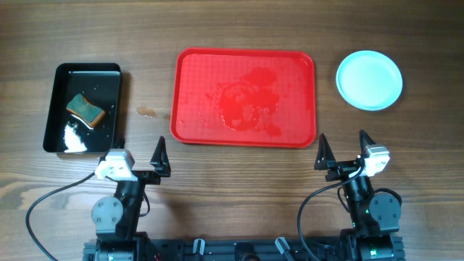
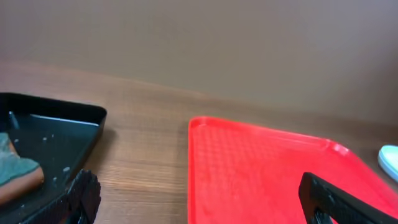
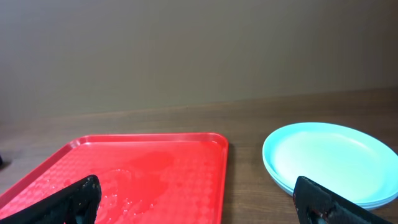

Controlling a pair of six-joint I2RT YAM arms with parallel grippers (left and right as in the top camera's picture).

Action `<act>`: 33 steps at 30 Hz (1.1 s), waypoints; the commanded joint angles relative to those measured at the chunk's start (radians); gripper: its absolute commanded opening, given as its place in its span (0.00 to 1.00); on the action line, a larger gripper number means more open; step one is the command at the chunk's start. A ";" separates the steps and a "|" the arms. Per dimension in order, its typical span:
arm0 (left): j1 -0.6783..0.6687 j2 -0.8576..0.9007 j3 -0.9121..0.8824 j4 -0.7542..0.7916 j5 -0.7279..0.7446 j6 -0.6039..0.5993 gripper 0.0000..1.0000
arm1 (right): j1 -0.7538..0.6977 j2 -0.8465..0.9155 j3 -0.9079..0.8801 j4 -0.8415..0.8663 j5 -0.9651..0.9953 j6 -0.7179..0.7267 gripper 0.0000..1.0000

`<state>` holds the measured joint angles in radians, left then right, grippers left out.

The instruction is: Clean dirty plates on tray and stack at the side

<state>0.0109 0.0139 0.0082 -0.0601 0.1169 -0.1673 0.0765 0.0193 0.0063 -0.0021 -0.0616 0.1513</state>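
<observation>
The red tray (image 1: 243, 97) lies at the table's middle with no plates on it, only a wet patch (image 1: 250, 101). It shows in the left wrist view (image 2: 261, 174) and the right wrist view (image 3: 137, 174) too. The pale blue plates (image 1: 369, 80) sit stacked to the tray's right, also in the right wrist view (image 3: 333, 162). My left gripper (image 1: 161, 161) is open and empty at the near edge, left of the tray. My right gripper (image 1: 343, 151) is open and empty near the front, below the stack.
A black tray (image 1: 83, 107) at the left holds a sponge (image 1: 86, 110) and some water; it also shows in the left wrist view (image 2: 56, 143). A small wet spot (image 1: 147, 112) lies on the wood between the trays.
</observation>
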 commanded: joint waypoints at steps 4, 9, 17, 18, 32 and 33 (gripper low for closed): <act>-0.014 -0.011 -0.003 -0.009 0.015 0.142 1.00 | -0.006 -0.008 -0.001 0.003 0.010 -0.018 1.00; -0.014 -0.011 -0.003 -0.010 0.015 0.142 1.00 | -0.006 -0.008 -0.001 0.003 0.010 -0.018 1.00; -0.014 -0.011 -0.003 -0.019 -0.074 0.133 1.00 | -0.006 -0.008 -0.001 0.003 0.010 -0.018 1.00; -0.014 -0.011 -0.003 -0.019 -0.084 0.133 1.00 | -0.006 -0.008 -0.001 0.003 0.010 -0.018 1.00; -0.013 -0.011 -0.003 -0.019 -0.088 0.161 1.00 | -0.006 -0.008 -0.001 0.003 0.010 -0.018 1.00; -0.013 -0.011 -0.003 -0.018 -0.088 0.161 1.00 | -0.006 -0.008 -0.001 0.003 0.010 -0.018 1.00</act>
<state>0.0017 0.0128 0.0082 -0.0685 0.0486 -0.0341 0.0765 0.0193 0.0063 -0.0021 -0.0616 0.1513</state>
